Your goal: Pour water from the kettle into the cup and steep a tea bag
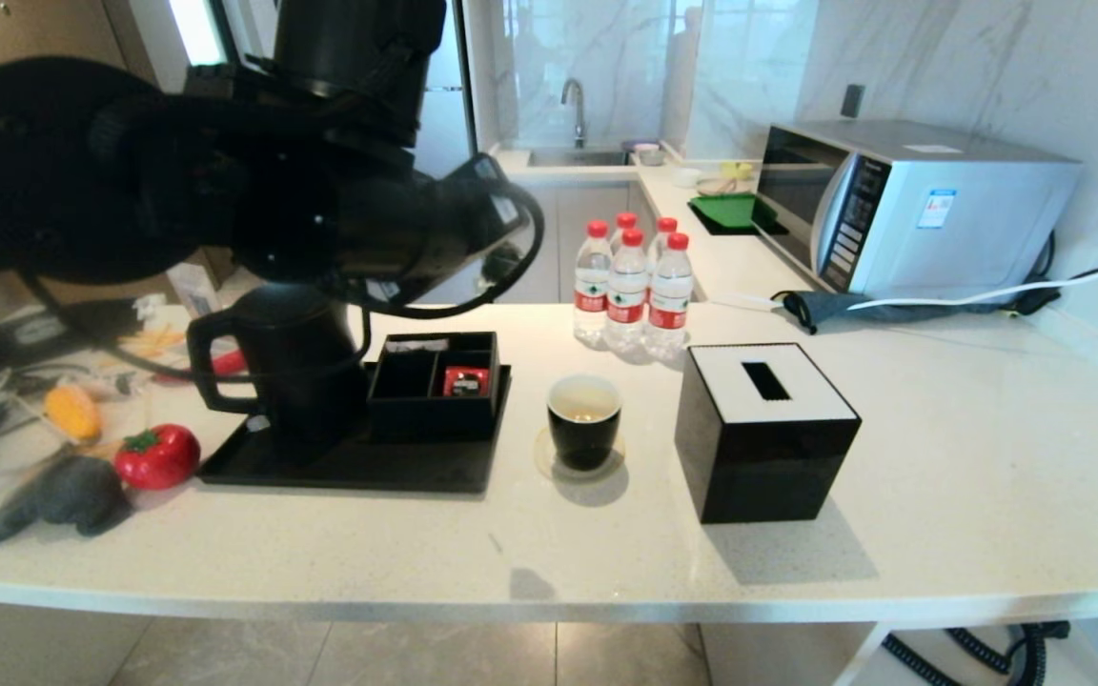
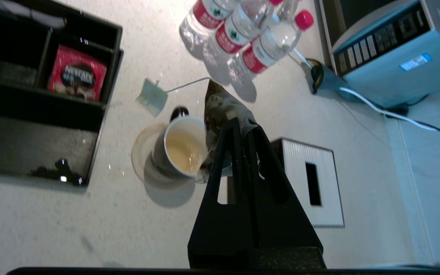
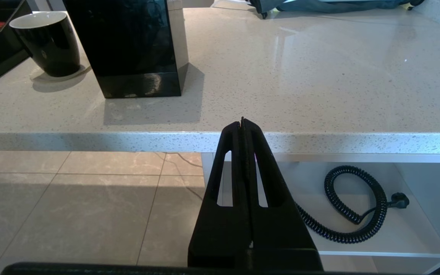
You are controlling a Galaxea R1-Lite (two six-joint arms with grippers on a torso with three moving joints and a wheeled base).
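In the left wrist view my left gripper (image 2: pixel 243 124) is shut on the grey-green tea bag (image 2: pixel 220 103), held in the air above the counter. The bag's string (image 2: pixel 187 84) runs to a pale paper tag (image 2: pixel 152 96). Below stands the small black cup (image 2: pixel 181 151) on a clear coaster, holding a pale yellowish pool of water (image 2: pixel 183 154). The head view shows the cup (image 1: pixel 584 419) in the middle of the counter and the black kettle (image 1: pixel 287 362) on the black tray (image 1: pixel 349 467), partly behind my left arm. My right gripper (image 3: pixel 243 121) is shut on nothing, low before the counter's front edge.
A black compartment box (image 1: pixel 435 381) with a red packet (image 1: pixel 465 380) sits on the tray. A black tissue box (image 1: pixel 763 429) stands right of the cup. Several red-capped bottles (image 1: pixel 630 286) stand behind, a microwave (image 1: pixel 911 205) at back right, toy vegetables (image 1: pixel 156 455) at left.
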